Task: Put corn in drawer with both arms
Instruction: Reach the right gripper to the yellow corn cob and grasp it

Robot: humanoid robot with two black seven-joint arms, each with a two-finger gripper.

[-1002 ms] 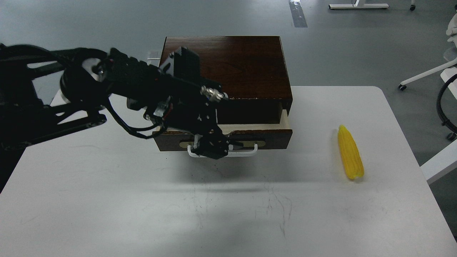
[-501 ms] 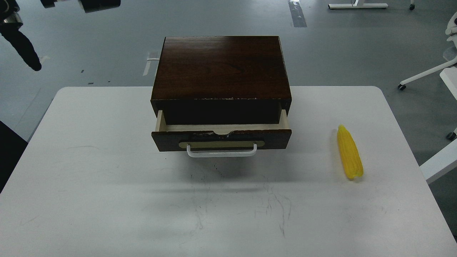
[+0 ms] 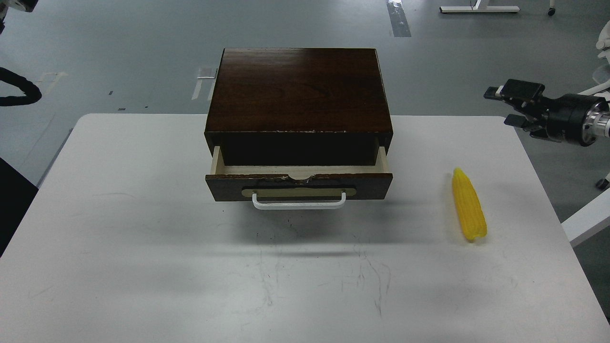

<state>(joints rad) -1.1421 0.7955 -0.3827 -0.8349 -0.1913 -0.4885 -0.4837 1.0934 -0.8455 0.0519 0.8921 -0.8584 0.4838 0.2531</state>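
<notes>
table: white, scuffed | floor: grey, tape strips | chair base: white, right

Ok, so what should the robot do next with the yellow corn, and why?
Probably bring the right gripper down and forward over the corn to pick it up. The drawer is pulled partly out and looks empty, while the corn lies alone on the table to its right. The gripper's fingers are spread, hanging beyond the table's far right corner, nearest the corn.

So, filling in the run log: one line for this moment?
drawer open, empty | corn on table, right | right tool open, apart from corn
</notes>
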